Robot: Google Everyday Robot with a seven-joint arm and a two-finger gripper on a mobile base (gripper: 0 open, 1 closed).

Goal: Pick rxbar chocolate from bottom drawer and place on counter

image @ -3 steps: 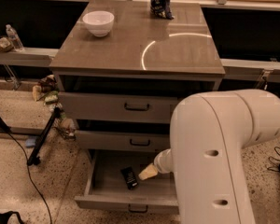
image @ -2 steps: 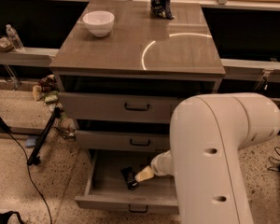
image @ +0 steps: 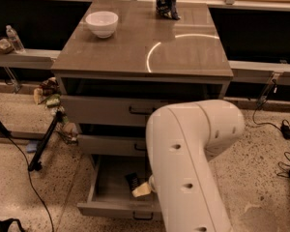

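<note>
The pincer (image: 141,190) sat low inside the open drawer (image: 106,185). Its pale tip was nearer the drawer's front and further left than a second before, the arm (image: 188,168) having swung across with it. The bar (image: 132,180) lay on the drawer floor just behind and to the left of the pincer, touching it or nearly so, and seemed not to have shifted. Whether the pincer stood open, or held anything, could not be told. The grasp was probably only being lined up, with the bar not yet lifted. The tabletop (image: 135,52), well above the pincer, carried a bowl (image: 102,23) and a dark bag (image: 166,4).
</note>
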